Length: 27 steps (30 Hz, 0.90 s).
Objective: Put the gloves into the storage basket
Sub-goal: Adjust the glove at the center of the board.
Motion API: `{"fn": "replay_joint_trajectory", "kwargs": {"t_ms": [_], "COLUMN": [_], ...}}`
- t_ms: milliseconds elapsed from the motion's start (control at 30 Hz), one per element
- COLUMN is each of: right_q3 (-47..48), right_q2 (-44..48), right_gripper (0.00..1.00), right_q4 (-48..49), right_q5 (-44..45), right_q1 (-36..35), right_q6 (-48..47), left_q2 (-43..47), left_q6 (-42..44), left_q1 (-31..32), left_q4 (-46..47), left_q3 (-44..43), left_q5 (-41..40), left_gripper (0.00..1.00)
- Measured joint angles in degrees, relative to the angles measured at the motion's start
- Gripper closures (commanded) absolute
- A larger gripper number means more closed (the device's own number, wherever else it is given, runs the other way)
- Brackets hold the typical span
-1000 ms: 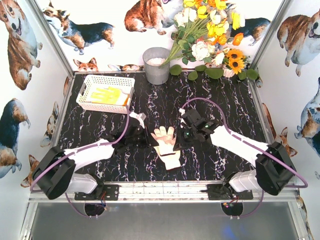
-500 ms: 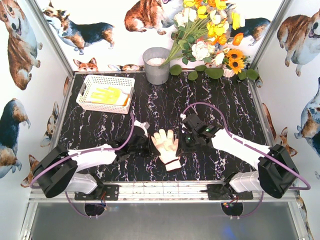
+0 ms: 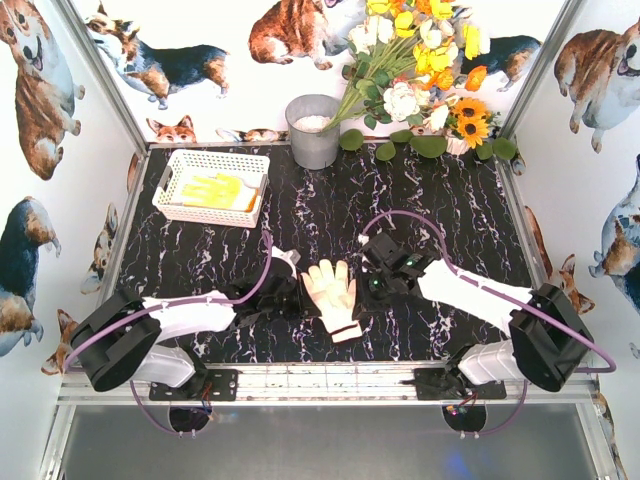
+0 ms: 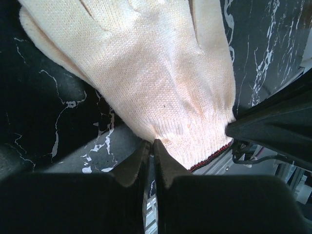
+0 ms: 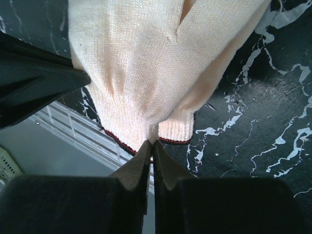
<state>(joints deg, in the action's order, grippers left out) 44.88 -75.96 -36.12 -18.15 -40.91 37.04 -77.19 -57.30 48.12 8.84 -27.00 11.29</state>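
We see both arms folded low over the near middle of the table (image 3: 330, 215), forearms angled inward so the two wrists face each other. The left gripper (image 4: 151, 144) has its fingers pressed together on the edge of the cream glove (image 3: 331, 288) near its cuff. The right gripper (image 5: 152, 145) is likewise pinched tight on the cuff from the opposite side. The glove spans the gap between them, its fingers pointing toward the far wall. The storage basket (image 3: 205, 157) sits well apart at the far left, with a yellow glove (image 3: 218, 190) lying inside.
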Motion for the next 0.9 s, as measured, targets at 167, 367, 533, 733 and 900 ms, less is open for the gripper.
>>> {"fn": "replay_joint_trajectory", "kwargs": {"t_ms": [167, 367, 533, 733, 900], "right_q3": [-0.92, -0.98, -0.98, -0.98, -1.53], "right_q2": [-1.14, -1.14, -0.70, 3.19, 4.02], "right_gripper": [1.00, 1.00, 1.00, 1.00, 1.00], "right_q4": [0.11, 0.04, -1.22, -3.17, -3.30], "right_q5": [0.09, 0.68, 1.14, 1.75, 1.68], "right_q1": [-0.76, -0.90, -1.03, -1.09, -1.14], "right_q6": [0.61, 0.63, 0.83, 1.92, 2.51], "left_q2": [-0.55, -1.36, 0.48, 6.51, 7.08], "left_q6": [-0.57, -0.81, -1.03, -1.20, -1.46], "left_q1": [1.05, 1.38, 2.12, 3.17, 3.89], "left_q4": [-0.02, 0.57, 0.33, -1.46, -1.53], "left_q3": [0.31, 0.37, 0.37, 0.37, 0.96], "left_q5": [-0.02, 0.02, -0.48, -2.27, -2.95], "left_gripper": [1.00, 1.00, 1.00, 1.00, 1.00]}}
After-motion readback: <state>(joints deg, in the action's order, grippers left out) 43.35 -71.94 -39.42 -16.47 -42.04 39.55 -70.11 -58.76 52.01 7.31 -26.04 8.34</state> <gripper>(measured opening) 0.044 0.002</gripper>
